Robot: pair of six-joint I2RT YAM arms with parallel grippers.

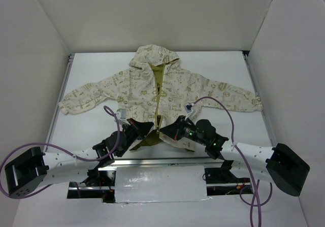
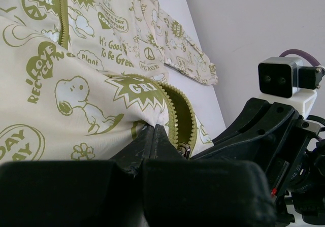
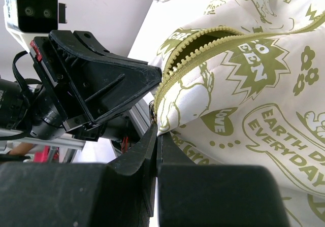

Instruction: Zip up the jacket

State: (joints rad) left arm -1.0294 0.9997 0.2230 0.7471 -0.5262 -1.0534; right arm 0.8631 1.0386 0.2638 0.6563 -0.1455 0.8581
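The jacket (image 1: 137,90) lies flat on the white table, hood at the far end, sleeves spread to both sides. Its front is open down the middle and shows the olive lining and zipper strip (image 1: 158,92). My left gripper (image 1: 145,128) is shut on the bottom hem of the jacket's right front panel (image 2: 76,85). The olive zipper teeth (image 2: 175,105) curve beside it, with a small metal slider (image 2: 185,149) at their lower end. My right gripper (image 1: 165,130) is shut on the hem corner of the other panel (image 3: 254,85), next to its zipper teeth (image 3: 203,44). The two grippers nearly touch.
A metal rail (image 1: 152,158) runs along the table's near edge under the arms, with a white plate (image 1: 160,184) in front of it. Purple cables (image 1: 226,112) loop over the jacket's lower part. White walls close in the table on three sides.
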